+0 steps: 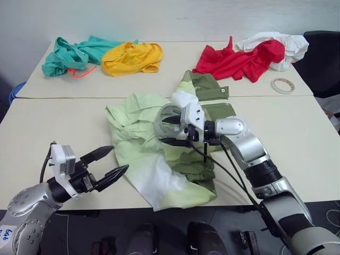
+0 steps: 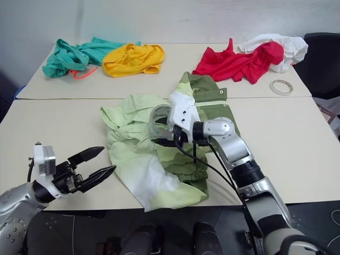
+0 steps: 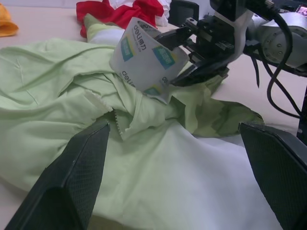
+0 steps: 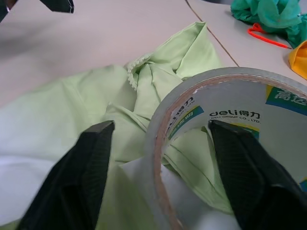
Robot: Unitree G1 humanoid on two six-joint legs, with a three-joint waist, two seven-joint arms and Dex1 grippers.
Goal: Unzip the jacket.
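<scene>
Approaching stage: left gripper [image 1: 105,164] at seven o'clock, spread wide, empty; jacket [image 1: 143,138] crumpled at table [image 1: 53,127] centre; right gripper [image 1: 171,130] above it, clasping tape roll [image 1: 169,118]. Next: move the roll off the jacket.

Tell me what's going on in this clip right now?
A humanoid robot faces a crumpled green and white jacket on the table. Its right gripper holds a roll of tape above the jacket, one finger inside the ring. The left gripper hovers open at the jacket's near edge. The zipper is not visibly worked yet.
</scene>
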